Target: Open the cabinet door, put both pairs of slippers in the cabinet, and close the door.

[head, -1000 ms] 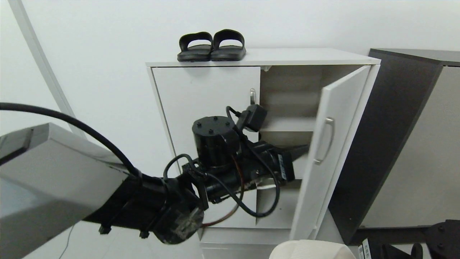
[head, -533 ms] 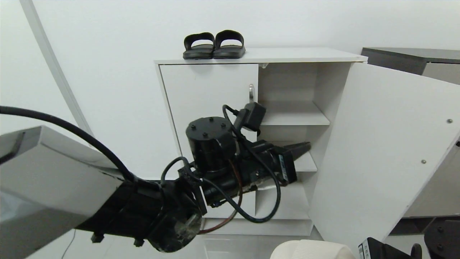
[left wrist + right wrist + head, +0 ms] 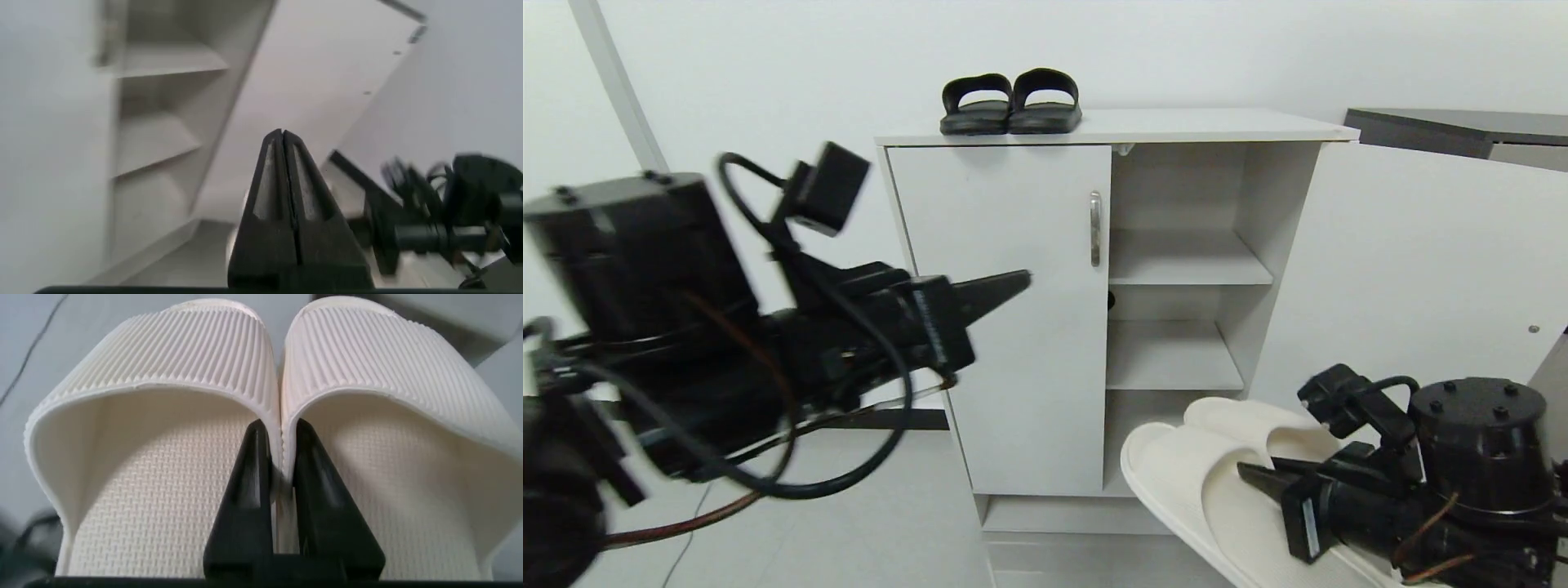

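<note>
The white cabinet (image 3: 1176, 125) has its right door (image 3: 1405, 269) swung wide open, baring several empty shelves (image 3: 1176, 351); the left door (image 3: 1005, 343) is closed. A pair of black slippers (image 3: 1011, 102) rests on the cabinet top. My left gripper (image 3: 1021, 284) is shut and empty in front of the closed door; its joined fingertips (image 3: 282, 139) point toward the shelves (image 3: 151, 139). Low at the right, my right gripper (image 3: 1250, 475) is shut on the white slippers (image 3: 1201, 474), pinching the two inner strap edges (image 3: 278, 392) together between its fingers (image 3: 255, 457).
A dark grey cabinet (image 3: 1462, 126) stands behind the open door. A metal handle (image 3: 1095, 229) runs along the closed door's inner edge. Pale floor (image 3: 849, 531) lies in front of the cabinet.
The right door swung from half open to wide open. My left arm drew back from the opening, to the left and upward. My right arm rose into view holding the white slippers.
</note>
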You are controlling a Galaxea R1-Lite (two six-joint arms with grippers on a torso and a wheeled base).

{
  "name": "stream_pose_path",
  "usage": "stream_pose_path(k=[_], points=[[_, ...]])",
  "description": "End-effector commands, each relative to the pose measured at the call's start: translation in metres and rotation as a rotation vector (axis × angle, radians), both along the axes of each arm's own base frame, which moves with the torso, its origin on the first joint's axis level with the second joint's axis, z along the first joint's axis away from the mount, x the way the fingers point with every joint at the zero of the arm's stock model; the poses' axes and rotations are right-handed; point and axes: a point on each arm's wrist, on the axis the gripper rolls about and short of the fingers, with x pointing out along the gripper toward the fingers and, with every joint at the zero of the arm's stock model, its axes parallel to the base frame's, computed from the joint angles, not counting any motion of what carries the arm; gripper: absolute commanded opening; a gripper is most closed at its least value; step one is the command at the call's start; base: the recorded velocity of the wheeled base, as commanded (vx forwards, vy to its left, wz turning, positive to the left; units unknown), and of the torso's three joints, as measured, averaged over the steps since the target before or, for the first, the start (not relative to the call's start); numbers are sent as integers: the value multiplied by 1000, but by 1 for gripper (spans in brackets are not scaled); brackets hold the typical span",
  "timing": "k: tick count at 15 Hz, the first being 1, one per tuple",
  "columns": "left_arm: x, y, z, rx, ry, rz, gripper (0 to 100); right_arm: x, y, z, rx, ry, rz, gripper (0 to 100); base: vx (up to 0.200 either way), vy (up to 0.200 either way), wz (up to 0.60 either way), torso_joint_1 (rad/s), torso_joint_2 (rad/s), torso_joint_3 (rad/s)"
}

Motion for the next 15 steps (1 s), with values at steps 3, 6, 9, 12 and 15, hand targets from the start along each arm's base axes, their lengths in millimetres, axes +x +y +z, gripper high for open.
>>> stream_pose_path(k=[3,6,9,12,15], points=[[-159,120,-4,188,-33,420,0,59,45,-23,17,-120,-273,0,0,0,0,0,0,0],[-199,144,-37,259,35,729,0,83,61,-31,17,-188,-387,0,0,0,0,0,0,0],[-216,145,-76,283,51,952,0,87,60,-35,2,-191,-426,0,0,0,0,0,0,0],[-229,142,-117,408,15,1086,0,88,60,-40,-18,-190,-461,0,0,0,0,0,0,0],[-226,140,-143,379,27,1158,0,84,60,-43,-25,-181,-456,0,0,0,0,0,0,0]])
